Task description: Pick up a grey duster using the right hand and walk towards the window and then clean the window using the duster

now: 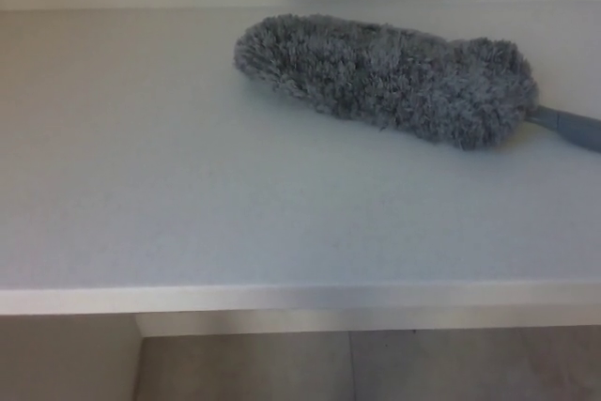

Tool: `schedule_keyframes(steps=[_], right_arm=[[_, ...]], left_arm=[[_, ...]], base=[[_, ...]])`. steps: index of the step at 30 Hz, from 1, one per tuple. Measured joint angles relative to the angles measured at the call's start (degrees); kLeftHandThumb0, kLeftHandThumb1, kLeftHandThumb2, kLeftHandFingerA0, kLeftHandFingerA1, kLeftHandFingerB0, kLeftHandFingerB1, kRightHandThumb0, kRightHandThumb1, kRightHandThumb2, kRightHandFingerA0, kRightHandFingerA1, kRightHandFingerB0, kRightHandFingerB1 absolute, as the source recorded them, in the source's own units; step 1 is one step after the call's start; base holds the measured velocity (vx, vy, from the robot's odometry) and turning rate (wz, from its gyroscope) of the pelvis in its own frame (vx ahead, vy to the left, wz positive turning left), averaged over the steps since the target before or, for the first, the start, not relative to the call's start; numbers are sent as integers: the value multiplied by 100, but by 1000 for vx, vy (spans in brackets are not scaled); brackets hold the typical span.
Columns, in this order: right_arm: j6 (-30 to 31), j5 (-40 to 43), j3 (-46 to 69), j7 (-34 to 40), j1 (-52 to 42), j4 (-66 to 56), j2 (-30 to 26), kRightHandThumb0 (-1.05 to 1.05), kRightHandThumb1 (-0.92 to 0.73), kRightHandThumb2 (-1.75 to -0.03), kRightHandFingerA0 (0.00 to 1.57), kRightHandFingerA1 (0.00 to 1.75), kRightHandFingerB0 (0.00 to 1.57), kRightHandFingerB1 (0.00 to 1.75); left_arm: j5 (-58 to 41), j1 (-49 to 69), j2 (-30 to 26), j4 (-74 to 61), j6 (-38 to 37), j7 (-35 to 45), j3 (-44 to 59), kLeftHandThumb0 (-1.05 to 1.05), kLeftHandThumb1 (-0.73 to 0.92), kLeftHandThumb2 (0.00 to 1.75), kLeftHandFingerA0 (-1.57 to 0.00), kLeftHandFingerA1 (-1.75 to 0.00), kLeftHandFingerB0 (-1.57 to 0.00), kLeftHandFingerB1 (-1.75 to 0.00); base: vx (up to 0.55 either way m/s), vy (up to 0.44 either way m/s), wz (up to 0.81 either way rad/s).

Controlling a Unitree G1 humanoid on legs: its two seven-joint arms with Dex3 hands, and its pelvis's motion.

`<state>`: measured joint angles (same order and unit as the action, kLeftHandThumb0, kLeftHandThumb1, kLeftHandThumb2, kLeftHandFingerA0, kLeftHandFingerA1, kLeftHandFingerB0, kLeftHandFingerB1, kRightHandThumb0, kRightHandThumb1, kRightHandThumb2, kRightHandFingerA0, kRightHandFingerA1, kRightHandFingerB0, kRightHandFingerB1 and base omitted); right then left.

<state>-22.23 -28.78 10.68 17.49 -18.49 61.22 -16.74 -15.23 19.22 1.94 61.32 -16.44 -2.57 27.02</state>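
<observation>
duster [385, 77]: grey, fluffy, soft fibres | handle [568, 125]: smooth, matt grey-blue, plastic look | desk [188, 194]: white, smooth, matt | floor [376, 368]: greyish-beige, stone tile look

No part of the robot's body in frame: neither arm nor hand visible, so no colours or markings to record.

You have no arm, wrist or hand in the head view — neither your left nor your right shows, so their pose and finger state cannot be told.
</observation>
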Motion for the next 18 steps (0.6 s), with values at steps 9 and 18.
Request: schedule_keyframes(steps=[9, 18], right_arm=[[-106, -555, -1615, 615, 242, 169, -419, -35, -63, -58, 83, 73, 88, 62], [-193, -474, -1970, 920, 356, 429, -429, -23, -59, -60, 84, 86, 78, 56]], left_arm=[[724, 149, -343, -133, -1, -524, -1082, -12, 56, 58, -70, -85, -79, -72], [1080, 210, -534, -241, -1, -795, -1516, -10, 58, 67, -79, -102, -84, -83]], base=[[0, 0, 0], [0, 0, 0]])
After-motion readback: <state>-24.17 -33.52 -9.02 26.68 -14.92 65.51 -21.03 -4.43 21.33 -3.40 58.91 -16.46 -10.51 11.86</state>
